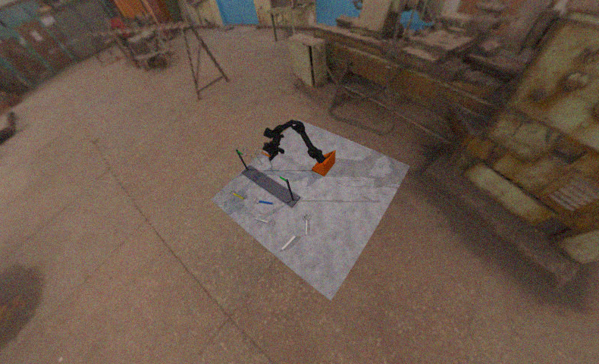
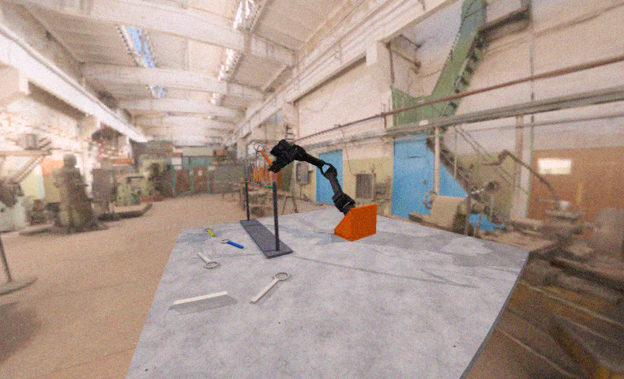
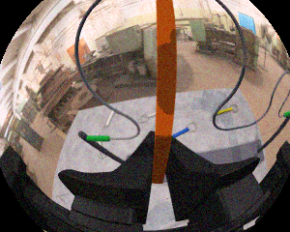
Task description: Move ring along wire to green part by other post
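Observation:
My gripper point(image 1: 270, 153) point(image 2: 274, 164) point(image 3: 157, 135) is shut on the orange handle point(image 3: 163, 72) point(image 2: 267, 158) of the ring tool. It holds the tool up in the air between and above the two dark posts point(image 2: 246, 202) point(image 2: 275, 220). The thin grey wire point(image 3: 82, 45) loops widely around the handle in the wrist view. Its green ends point(image 3: 98, 137) point(image 3: 288, 114) lie low at left and right. I cannot tell whether the ring touches the wire.
The posts stand on a dark base plate point(image 2: 261, 234) point(image 1: 268, 183). Loose ring tools lie on the grey table: a blue one point(image 2: 233, 243), a yellow one point(image 2: 209, 231), two white ones point(image 2: 207, 259) point(image 2: 268, 287), and a white bar point(image 2: 200, 298). The arm's orange base point(image 2: 356, 221) stands behind.

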Available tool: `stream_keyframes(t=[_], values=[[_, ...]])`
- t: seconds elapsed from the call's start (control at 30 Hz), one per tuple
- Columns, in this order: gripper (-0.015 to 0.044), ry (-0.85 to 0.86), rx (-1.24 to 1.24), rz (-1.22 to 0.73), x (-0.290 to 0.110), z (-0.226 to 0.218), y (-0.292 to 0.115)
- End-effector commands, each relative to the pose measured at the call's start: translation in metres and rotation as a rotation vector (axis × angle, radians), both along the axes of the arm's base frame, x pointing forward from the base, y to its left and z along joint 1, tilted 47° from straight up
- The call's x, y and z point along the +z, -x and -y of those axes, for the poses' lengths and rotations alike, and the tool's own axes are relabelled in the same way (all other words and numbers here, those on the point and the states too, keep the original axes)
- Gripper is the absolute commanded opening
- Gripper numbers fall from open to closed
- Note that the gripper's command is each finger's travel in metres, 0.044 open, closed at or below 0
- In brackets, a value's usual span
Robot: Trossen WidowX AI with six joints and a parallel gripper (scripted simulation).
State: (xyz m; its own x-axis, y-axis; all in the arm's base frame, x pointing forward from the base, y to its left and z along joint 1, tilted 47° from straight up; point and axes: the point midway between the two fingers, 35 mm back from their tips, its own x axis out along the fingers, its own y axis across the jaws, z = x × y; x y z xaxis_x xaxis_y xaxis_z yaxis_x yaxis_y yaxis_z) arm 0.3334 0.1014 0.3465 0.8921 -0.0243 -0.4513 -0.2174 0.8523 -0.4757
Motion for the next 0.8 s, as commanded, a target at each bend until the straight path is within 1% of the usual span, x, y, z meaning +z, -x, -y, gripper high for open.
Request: stream_keyframes(t=[0.0, 0.77], values=[[-0.015, 0.055, 0.0, 0.009, 0.0012, 0.0005, 0.0], [-0.015, 0.339, -0.008, 0.05, 0.0066, 0.006, -0.0008]])
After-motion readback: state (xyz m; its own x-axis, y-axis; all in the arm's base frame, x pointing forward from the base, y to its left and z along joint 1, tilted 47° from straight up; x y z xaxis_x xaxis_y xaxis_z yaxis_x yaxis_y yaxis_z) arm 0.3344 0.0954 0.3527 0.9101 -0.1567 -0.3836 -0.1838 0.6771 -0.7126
